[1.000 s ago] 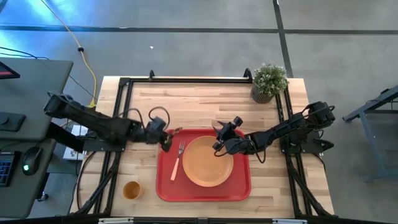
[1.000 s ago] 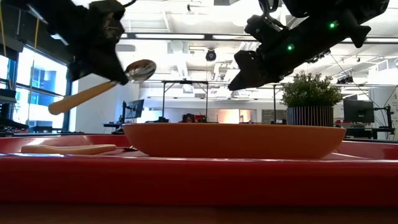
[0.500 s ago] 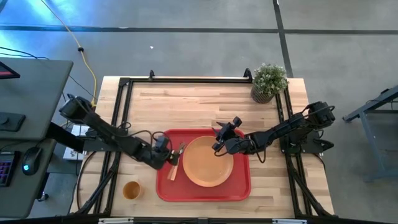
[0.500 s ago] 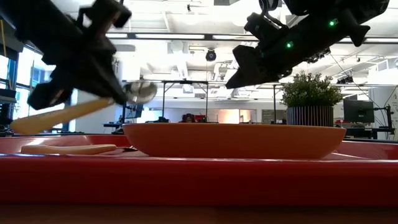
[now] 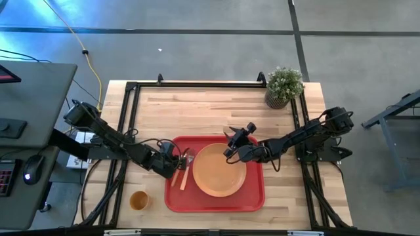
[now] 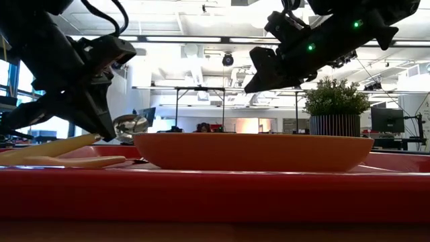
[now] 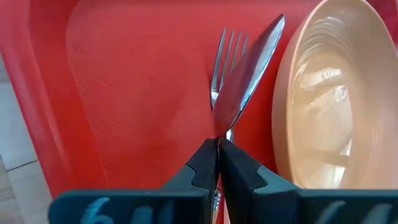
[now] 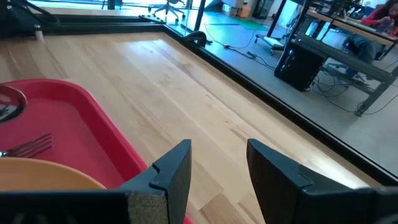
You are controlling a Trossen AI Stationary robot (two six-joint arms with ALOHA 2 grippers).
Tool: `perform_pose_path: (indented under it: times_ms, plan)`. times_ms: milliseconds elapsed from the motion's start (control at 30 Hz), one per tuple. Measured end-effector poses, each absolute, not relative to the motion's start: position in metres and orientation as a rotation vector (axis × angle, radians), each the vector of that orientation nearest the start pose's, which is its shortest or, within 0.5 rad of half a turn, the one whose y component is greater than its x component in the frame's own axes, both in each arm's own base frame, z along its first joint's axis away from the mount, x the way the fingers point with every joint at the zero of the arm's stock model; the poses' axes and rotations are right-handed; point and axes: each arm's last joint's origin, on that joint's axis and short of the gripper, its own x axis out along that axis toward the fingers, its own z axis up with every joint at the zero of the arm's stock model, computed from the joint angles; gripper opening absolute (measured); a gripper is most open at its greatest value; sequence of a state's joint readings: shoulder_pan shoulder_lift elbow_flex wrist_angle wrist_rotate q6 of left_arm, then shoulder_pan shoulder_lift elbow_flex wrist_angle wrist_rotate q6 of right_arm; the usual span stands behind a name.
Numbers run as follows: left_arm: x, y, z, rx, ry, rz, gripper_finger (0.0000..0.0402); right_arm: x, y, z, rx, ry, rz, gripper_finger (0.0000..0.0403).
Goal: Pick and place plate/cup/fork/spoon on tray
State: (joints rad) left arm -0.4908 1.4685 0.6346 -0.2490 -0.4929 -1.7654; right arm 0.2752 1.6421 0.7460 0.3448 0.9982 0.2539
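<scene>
- The left gripper (image 7: 218, 144) pinches the spoon (image 7: 247, 74), whose bowl hangs just ahead of the fingers over the fork (image 7: 225, 56), with the plate (image 7: 333, 99) beside it.
- Lower gently and let go in the bare strip of red tray (image 7: 124, 81) beside the fork, so neither utensil rides on the plate rim.
- The cup (image 5: 138, 199) waits on the wooden table (image 5: 216, 108), off the tray to the left.
- The right gripper (image 8: 217, 165) hovers with fingers parted above the plate's far edge.
- A potted plant (image 5: 283, 85) stands at the table corner; a workshop room lies beyond.

**Spoon brought down over tray's left side**

Left gripper (image 5: 176, 162) has moved from the tray's (image 5: 172, 196) far-left corner to low beside the fork (image 5: 186, 168). Spoon (image 6: 64, 142), pinched throughout, has dropped from high to just above the tray floor, bowl near the plate (image 5: 219, 170) rim.
</scene>
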Motion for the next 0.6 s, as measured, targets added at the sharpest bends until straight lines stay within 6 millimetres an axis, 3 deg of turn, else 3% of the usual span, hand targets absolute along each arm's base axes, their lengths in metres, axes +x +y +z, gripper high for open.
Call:
perform_pose_path:
  times_ms: [233, 433, 600]
  plan:
    - [0.218, -0.1, 0.14, -1.046, 0.647, 0.827, 0.0027, 0.305, 0.061, 0.169, -0.068, 0.348, -0.752, 0.0147]
    - [0.217, -0.1, 0.139, -1.055, 0.667, 0.832, 0.0096, 0.305, 0.061, 0.169, -0.058, 0.355, -0.737, 0.0147]
    - [0.215, -0.097, 0.15, -0.975, 0.747, 0.723, 0.0133, 0.305, 0.061, 0.169, -0.058, 0.356, -0.733, 0.0147]
